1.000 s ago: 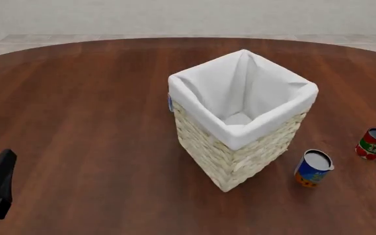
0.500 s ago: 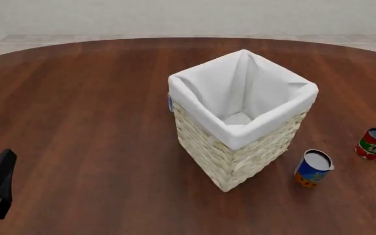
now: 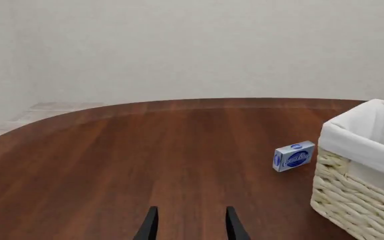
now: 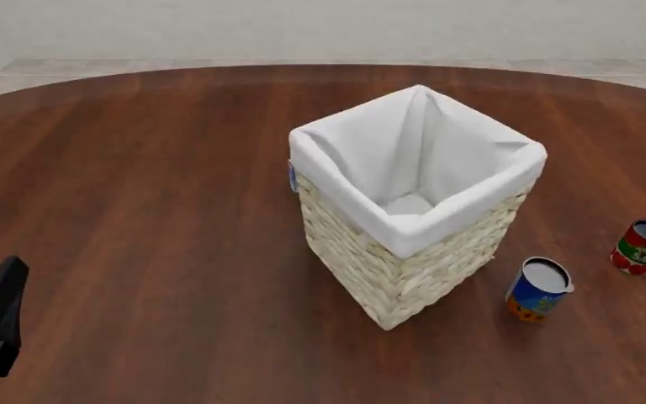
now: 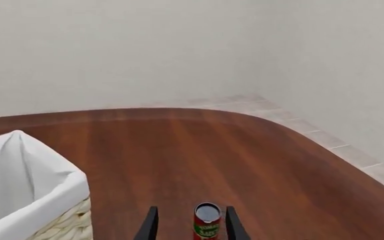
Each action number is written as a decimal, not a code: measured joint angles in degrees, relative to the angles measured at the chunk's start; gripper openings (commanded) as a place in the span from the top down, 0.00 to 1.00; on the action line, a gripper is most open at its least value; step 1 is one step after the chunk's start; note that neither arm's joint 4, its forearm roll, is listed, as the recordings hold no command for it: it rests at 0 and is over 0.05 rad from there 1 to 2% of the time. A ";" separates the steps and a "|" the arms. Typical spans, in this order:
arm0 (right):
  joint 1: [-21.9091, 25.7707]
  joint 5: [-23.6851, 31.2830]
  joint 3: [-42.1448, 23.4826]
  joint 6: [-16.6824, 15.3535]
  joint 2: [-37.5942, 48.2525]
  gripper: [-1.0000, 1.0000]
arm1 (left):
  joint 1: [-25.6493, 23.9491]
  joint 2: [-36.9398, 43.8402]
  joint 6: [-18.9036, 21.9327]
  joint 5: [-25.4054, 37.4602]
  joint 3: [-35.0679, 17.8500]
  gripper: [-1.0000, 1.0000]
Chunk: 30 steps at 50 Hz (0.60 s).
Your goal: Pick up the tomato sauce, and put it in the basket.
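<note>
Standing near the middle of the round brown wooden table point(image 4: 155, 185) is the tall square cream wicker basket point(image 4: 413, 261) with white cloth lining folded over its rim; the lining runs down to a bare white bottom and nothing shows inside it. Two cans stand upright on the table to the basket's right. The nearer one is a blue-and-orange can point(image 4: 537, 289) with a grey top, just beside the basket's near right corner. Farther right, near the picture's edge, is the small red tomato sauce can point(image 4: 642, 247) with its green and white band, well apart from the basket. One small blue-and-white box point(image 3: 293, 156) lies on the table just beside the basket's left side, mostly hidden in the front view.

The right gripper point(image 5: 188, 227) has its two dark fingers spread apart, and the tomato sauce can sits between them in the wrist view, beyond their tips, not touched. The left gripper point(image 3: 189, 227) is likewise spread and grasps nothing.
</note>
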 measured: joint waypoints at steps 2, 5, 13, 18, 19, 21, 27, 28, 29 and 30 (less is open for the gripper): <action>-0.34 -0.93 0.15 0.06 0.89 0.00 | 0.00 0.00 0.00 0.00 0.00 0.00; -0.81 -2.19 0.32 0.14 2.11 0.00 | 0.00 0.00 0.00 0.00 0.00 0.00; -2.00 -5.88 0.82 0.14 5.72 0.00 | 0.00 0.00 0.00 0.00 0.00 0.00; -2.65 -8.11 1.11 0.08 7.96 0.00 | 0.00 0.00 0.00 0.00 0.00 0.00; -2.77 -8.63 1.19 0.05 8.44 0.00 | 0.00 0.00 0.00 0.00 0.00 0.00; -3.01 -9.65 1.34 0.02 9.44 0.00 | 0.00 0.00 0.00 0.00 0.00 0.00; -3.65 -12.92 1.69 -0.05 12.84 0.00 | 0.00 0.00 0.00 0.00 0.00 0.00; -3.75 -13.41 1.72 -0.04 13.39 0.00 | 0.00 0.00 0.00 0.00 0.00 0.00; -3.84 -13.89 1.73 -0.04 13.94 0.00 | 0.00 0.00 0.00 0.00 0.00 0.00; -3.93 -14.37 1.73 -0.05 14.51 0.00 | 0.00 0.00 0.00 0.00 0.00 0.00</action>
